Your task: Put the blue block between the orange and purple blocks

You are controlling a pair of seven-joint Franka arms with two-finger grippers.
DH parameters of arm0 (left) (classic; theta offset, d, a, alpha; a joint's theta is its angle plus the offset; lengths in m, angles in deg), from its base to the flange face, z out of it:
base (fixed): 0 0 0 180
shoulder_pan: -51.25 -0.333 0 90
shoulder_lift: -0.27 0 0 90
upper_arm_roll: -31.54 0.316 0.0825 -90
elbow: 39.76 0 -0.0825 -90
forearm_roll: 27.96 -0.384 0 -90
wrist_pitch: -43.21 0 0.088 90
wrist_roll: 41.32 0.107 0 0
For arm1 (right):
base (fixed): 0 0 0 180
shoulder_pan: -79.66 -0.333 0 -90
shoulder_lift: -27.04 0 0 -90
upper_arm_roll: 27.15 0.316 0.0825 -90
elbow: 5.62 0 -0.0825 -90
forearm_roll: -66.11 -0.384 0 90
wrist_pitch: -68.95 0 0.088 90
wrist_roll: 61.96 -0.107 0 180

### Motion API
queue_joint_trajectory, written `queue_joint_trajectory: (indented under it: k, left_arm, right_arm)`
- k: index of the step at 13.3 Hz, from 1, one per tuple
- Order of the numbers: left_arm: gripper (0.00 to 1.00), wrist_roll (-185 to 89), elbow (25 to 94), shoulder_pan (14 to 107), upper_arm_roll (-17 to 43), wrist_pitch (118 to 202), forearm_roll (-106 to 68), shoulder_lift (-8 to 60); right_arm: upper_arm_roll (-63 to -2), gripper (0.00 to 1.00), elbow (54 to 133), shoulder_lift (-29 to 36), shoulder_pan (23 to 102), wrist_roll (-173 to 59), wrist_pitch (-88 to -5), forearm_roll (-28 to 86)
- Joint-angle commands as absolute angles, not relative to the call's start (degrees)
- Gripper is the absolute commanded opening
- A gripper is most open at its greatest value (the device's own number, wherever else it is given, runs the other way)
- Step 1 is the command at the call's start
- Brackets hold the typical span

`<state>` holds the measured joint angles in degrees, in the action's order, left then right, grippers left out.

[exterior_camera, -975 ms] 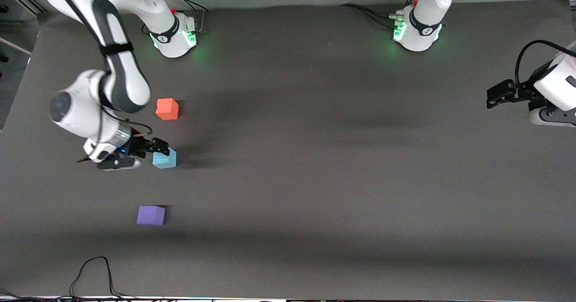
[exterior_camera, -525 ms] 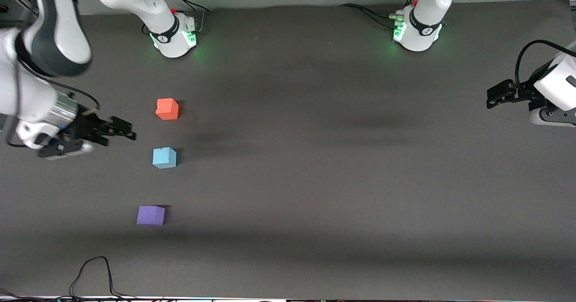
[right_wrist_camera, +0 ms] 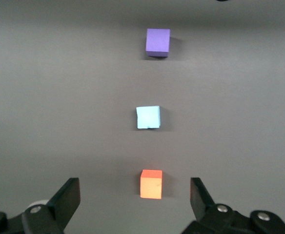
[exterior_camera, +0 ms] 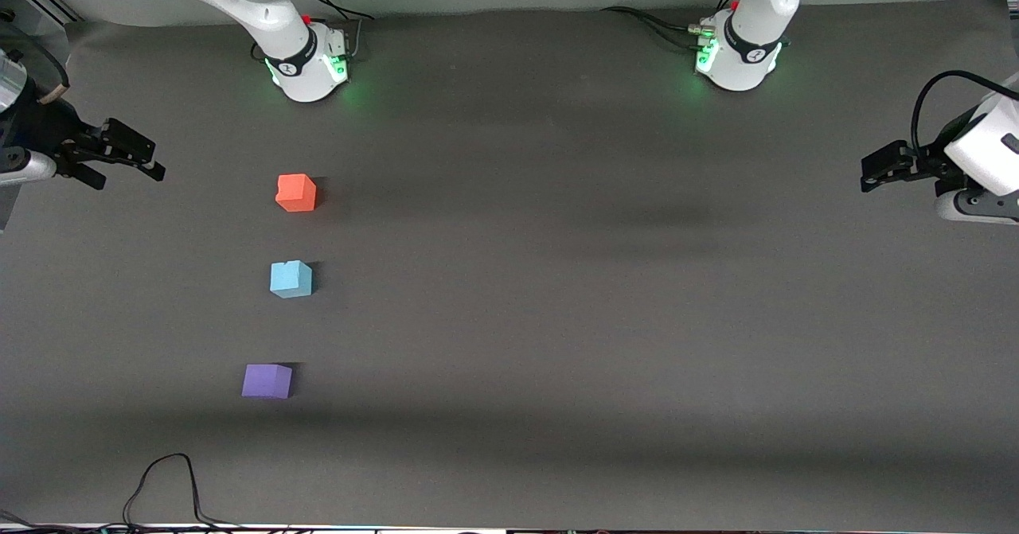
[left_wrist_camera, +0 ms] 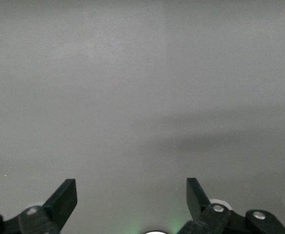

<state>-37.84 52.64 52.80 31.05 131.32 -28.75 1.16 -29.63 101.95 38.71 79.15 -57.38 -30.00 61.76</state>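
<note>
Your right end effector [exterior_camera: 119,156] hangs with its fingers spread and nothing between them, over the table [exterior_camera: 557,319] at the edge by the right arm's end, clear of all three cubes. In the right wrist view the same spread fingers frame the row of cubes from above.

Your left end effector [exterior_camera: 880,169] waits over the edge of the table at the left arm's end, fingers spread and empty; its wrist view shows only bare surface.

The blue block [exterior_camera: 291,279] sits flat on the table, toward the right arm's end. The orange block [exterior_camera: 296,192] lies farther from the front camera than it, and the purple block [exterior_camera: 267,380] lies nearer, closest of the three to the table's front edge. The three are well apart from one another and form a slightly slanted line, with the blue block roughly midway.

Judging from this layout, the placing step looks finished and you are at the retreat stage. Your next move calls for little: keep both arms clear of the row, and only nudge the blue block if you want it straighter in line.
</note>
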Motion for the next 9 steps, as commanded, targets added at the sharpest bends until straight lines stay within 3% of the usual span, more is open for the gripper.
queue_joint_trajectory:
  k: [1,9]
  left_arm:
    - [1.0,-37.1,53.4,52.92,31.1,131.45,-28.49,-0.08]
    - [1.0,-37.1,53.4,52.92,31.1,131.63,-28.49,-0.08]
  right_arm:
    - [-26.01,1.0,103.01,37.94,81.33,-59.42,-31.15,63.82]
    - [-26.63,1.0,102.13,36.88,81.33,-58.71,-31.16,64.69]
